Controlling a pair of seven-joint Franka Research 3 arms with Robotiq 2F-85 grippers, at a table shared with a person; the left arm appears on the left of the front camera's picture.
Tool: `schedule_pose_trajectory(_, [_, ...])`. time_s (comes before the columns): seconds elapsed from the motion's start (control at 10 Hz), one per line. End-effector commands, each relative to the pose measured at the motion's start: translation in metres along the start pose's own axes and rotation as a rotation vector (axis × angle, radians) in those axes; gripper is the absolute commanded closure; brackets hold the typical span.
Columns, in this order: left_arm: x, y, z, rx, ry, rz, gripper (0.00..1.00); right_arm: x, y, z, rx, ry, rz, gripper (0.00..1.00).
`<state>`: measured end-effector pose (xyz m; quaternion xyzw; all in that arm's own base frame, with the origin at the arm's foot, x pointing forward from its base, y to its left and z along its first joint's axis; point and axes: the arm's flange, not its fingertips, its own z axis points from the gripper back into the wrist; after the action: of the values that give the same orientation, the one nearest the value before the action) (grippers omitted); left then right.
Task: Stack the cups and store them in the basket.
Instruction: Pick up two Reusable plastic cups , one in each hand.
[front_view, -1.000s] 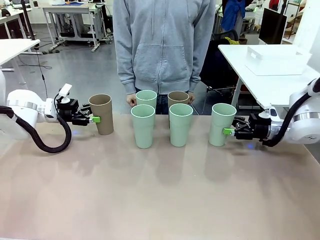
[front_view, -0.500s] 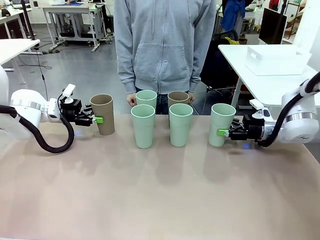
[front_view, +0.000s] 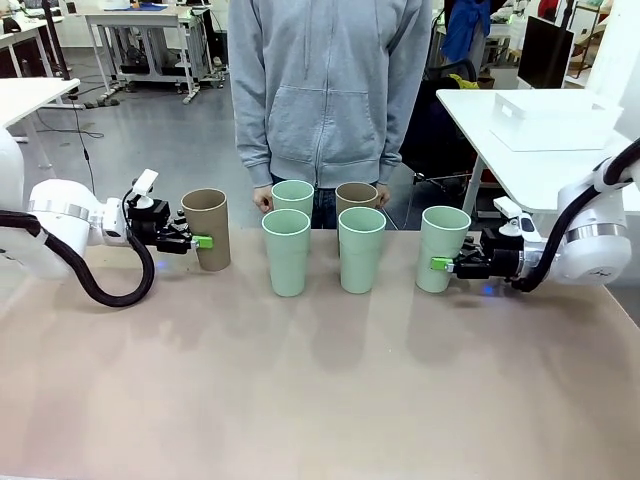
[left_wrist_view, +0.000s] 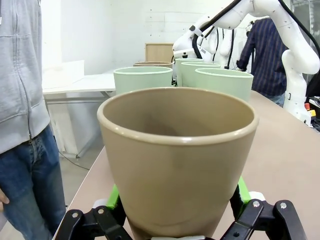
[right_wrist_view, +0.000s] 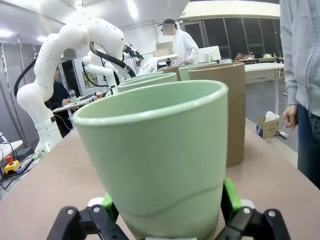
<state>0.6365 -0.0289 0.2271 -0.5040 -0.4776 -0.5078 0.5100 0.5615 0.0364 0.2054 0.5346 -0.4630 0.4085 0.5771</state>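
Your left pincer (front_view: 203, 241) pinches the tan cup (front_view: 207, 228) at the left of the frame, and your right pincer (front_view: 440, 263) pinches a mint cup (front_view: 443, 248) at the right. No cup is stacked yet, so I think the job has only begun; the other four cups (front_view: 286, 251) stand on the counter (front_view: 320, 400) in the middle, right between your two. The basket (front_view: 553, 125) sits apart on a white side table (front_view: 520, 170) at the upper right, and a person (front_view: 325, 90) stands close behind the cups
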Motion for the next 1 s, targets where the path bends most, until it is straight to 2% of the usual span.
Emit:
schedule_pose_trajectory(0.0, [-0.001, 0.0007, -0.0069, 0.016, -0.016, 0.01, 0.0, 0.0031, -0.0071, -0.0067, -0.023, -0.014, -0.019, 0.0])
schedule_pose_trajectory(0.4, [-0.0024, 0.0021, -0.0088, 0.024, -0.02, 0.01, 0.0, 0.0043, -0.0076, -0.0069, -0.02, -0.018, -0.011, 0.0])
schedule_pose_trajectory(0.5, [-0.0023, 0.0018, -0.0084, 0.026, -0.018, 0.011, 0.19, 0.0046, -0.0075, -0.0062, -0.014, -0.021, -0.011, 0.2])
schedule_pose_trajectory(0.6, [-0.0029, 0.0018, -0.0079, 0.026, -0.016, 0.017, 0.19, 0.0048, -0.0077, -0.0058, -0.012, -0.02, -0.01, 0.2])
schedule_pose_trajectory(0.7, [-0.003, 0.0019, -0.0076, 0.03, -0.017, 0.017, 0.38, 0.0055, -0.0078, -0.0052, -0.012, -0.019, -0.012, 0.4])
schedule_pose_trajectory(0.8, [-0.0033, 0.002, -0.0074, 0.033, -0.02, 0.019, 0.21, 0.0054, -0.0081, -0.0054, -0.011, -0.023, -0.014, 0.25])
schedule_pose_trajectory(0.9, [-0.0039, 0.0021, -0.0074, 0.034, -0.025, 0.022, 0.57, 0.0049, -0.0073, -0.0059, -0.01, -0.021, -0.012, 0.6])
